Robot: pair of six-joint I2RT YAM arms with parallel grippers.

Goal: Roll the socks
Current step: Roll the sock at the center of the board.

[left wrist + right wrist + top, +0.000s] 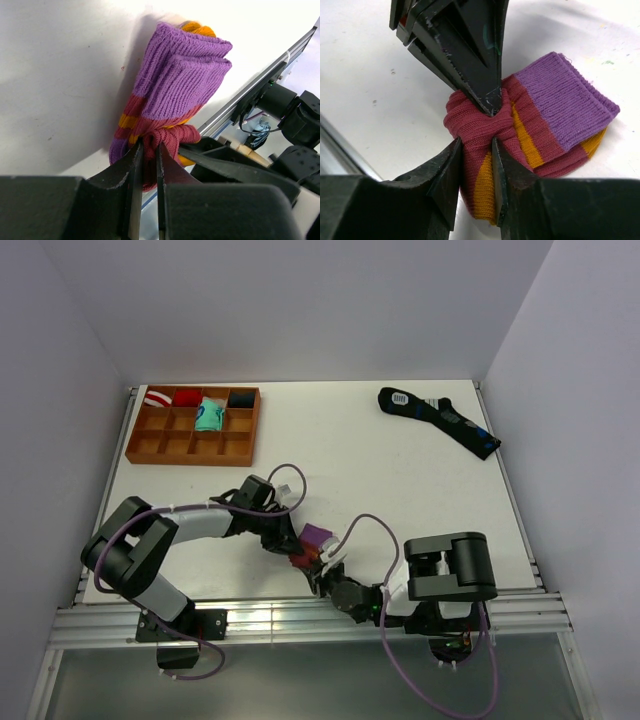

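Table: white, walled on the left, far and right sides; a metal rail runs along its near edge.
Left arm: reaches from the near-left corner rightwards to the near middle of the table; its base is partly cut off by the rail.
Right arm: folded low at the near right, forearm pointing left; its wrist is in plain sight beside the socks in the top view.
Tray: brown wood with small compartments, at the far left.
Black sock: lies flat at the far right, well apart from the arms; blue marks and a pale patch on it are too small to read.
Socks: maroon, orange and purple bundle on the table at the near middle, between the two grippers; the purple cuff is folded over the top and the toe end is hidden inside.
Left gripper: clenched on a bunched maroon fold of the socks, fingers almost together.
Right gripper: pinching the same maroon bunch from the near side, tips just beside the left gripper's.
Rolled bundles: striped, red and teal in the tray's far compartments; a dark one is hard to make out.
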